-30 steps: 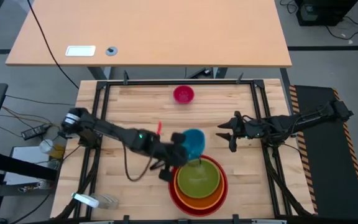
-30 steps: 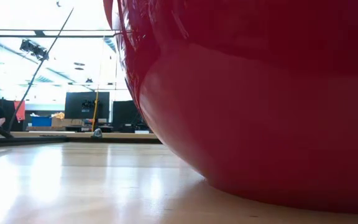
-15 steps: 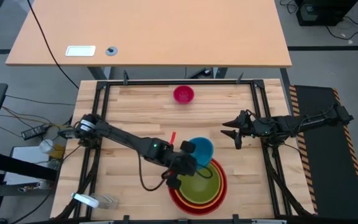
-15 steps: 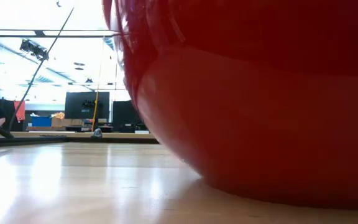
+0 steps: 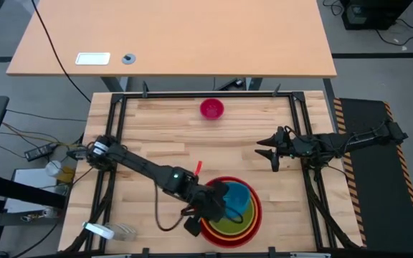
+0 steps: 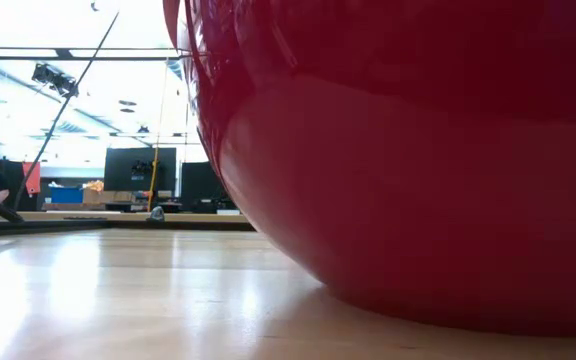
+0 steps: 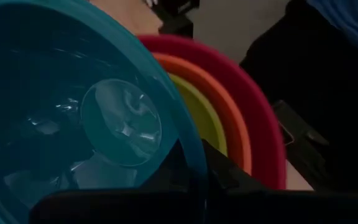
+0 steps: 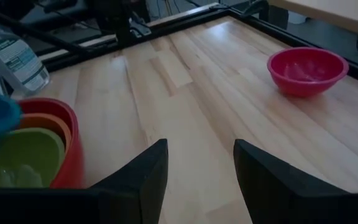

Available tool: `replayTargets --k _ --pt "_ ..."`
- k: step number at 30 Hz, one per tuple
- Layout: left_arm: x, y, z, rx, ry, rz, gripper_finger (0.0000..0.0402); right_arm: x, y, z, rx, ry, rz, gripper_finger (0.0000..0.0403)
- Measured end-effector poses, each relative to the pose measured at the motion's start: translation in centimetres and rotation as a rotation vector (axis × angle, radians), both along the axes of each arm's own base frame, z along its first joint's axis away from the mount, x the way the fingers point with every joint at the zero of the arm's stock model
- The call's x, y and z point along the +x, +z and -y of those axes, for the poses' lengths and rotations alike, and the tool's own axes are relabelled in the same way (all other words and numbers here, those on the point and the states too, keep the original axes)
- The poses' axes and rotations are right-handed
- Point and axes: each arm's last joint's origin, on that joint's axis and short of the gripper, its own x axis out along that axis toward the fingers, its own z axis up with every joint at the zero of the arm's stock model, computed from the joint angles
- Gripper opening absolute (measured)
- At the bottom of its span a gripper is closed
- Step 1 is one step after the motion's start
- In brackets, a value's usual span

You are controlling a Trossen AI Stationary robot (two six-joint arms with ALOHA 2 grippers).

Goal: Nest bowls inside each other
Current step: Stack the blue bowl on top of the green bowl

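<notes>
A red bowl, an orange bowl and a green bowl sit nested near the table's front edge. The red one rests by its base on the wood and fills the low view. My left gripper is shut on a blue bowl, which it holds over the green one. A small pink bowl stands upright near the far edge. My right gripper hovers open at the right, clear of everything. My left gripper pinches the blue bowl's rim on the side toward the table's left, apparently one finger inside the wall and one outside. The fingers slant down from the left. The bowl is mouth up over the green bowl; whether it touches it, I cannot tell.
A black frame rail borders the table on each side. A spray bottle stands just inside the left rail. A second, lighter table lies beyond the far edge. Bare wood lies between the stack and the pink bowl.
My left gripper has carried the blue bowl from the stack's far left rim toward the near edge and the right, until it is over the stack. The bowl, tipped on its side before, now faces mouth up. My right gripper has drawn back a little toward the right edge.
</notes>
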Motion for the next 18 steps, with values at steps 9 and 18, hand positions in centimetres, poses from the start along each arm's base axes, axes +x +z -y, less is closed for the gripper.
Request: replayTargets --k 9,18 --pt "1.7 -4.6 1.0 -0.034 -0.005 -0.124 0.0007 0.0 0.0 0.0 0.006 -0.001 -0.004 0.0189" --pt "2.2 -5.6 1.1 -0.021 0.045 -0.128 0.0074 0.0 0.0 -0.1 0.033 0.014 0.003 0.0189"
